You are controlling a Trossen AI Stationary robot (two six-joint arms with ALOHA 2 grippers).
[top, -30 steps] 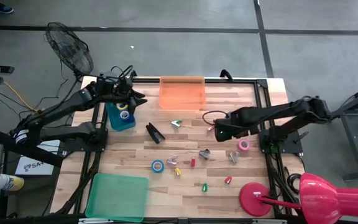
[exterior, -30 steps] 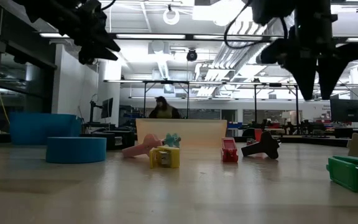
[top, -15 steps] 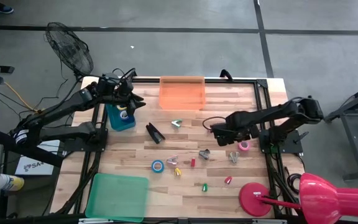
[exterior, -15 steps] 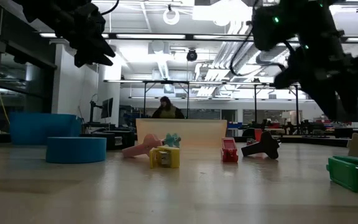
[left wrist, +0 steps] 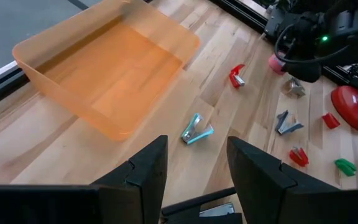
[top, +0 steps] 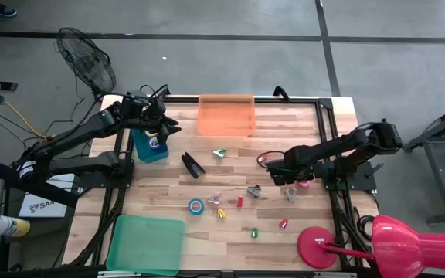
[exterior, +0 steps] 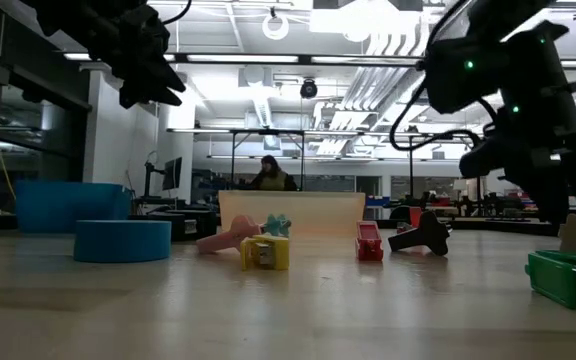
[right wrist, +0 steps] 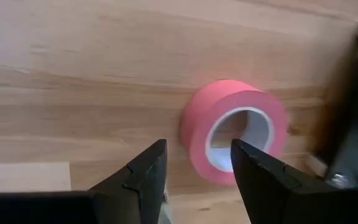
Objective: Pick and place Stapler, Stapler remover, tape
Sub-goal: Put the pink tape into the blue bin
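The pink tape roll (right wrist: 235, 130) lies flat on the wood near the table's right edge (top: 304, 181). My right gripper (right wrist: 197, 168) is open, low over the table just left of that roll (top: 290, 177), touching nothing. The black stapler (top: 192, 164) lies mid-table, and a blue tape roll (top: 196, 206) lies flat nearer the near edge. A teal staple remover (left wrist: 196, 130) lies in front of the orange bin. My left gripper (left wrist: 197, 168) is open and hovers over the blue bin (top: 149, 144), which holds a yellow tape roll (top: 154, 141).
An orange bin (top: 226, 115) stands at the far edge and a green lid (top: 147, 244) at the near left corner. Several small coloured staple removers (top: 238, 201) are scattered mid-table. A red lamp base (top: 317, 247) sits at the near right corner. A black frame rail (right wrist: 353, 124) runs just beyond the pink roll.
My right gripper has moved toward the table's near and right edges and come down, closing in on the pink tape roll. Nothing on the table has shifted.
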